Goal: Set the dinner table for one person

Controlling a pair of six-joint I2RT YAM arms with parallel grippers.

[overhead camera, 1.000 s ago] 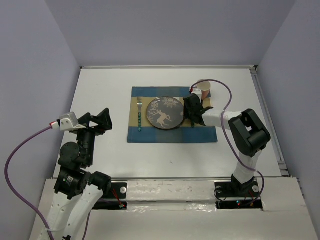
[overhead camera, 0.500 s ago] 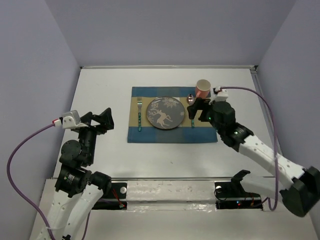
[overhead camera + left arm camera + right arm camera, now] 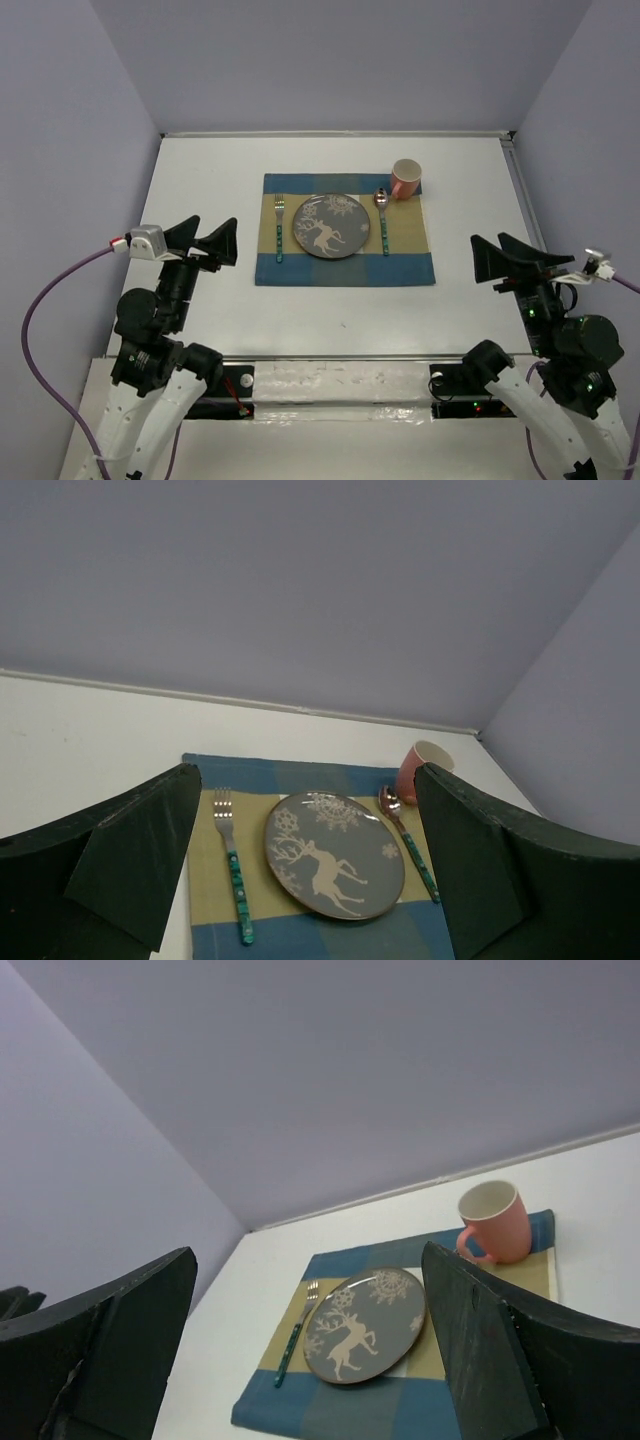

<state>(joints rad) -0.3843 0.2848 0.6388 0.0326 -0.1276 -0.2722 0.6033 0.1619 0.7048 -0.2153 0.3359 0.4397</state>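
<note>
Pale walls enclose the dinner table (image 3: 200,190), where the left gripper (image 3: 212,232) and right gripper (image 3: 490,245) hang spread and empty near the front edge. Near its middle, a placemat (image 3: 345,270) carries plate (image 3: 331,226), mug (image 3: 406,178), fork (image 3: 279,232) and spoon (image 3: 382,218). Setting looks complete; no knife is seen.

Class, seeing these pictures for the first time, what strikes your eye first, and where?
A deer-patterned plate sits centred on the placemat, fork on its left, spoon on its right, pink mug at the far right corner. The left gripper and right gripper hang open and empty at either side.
</note>
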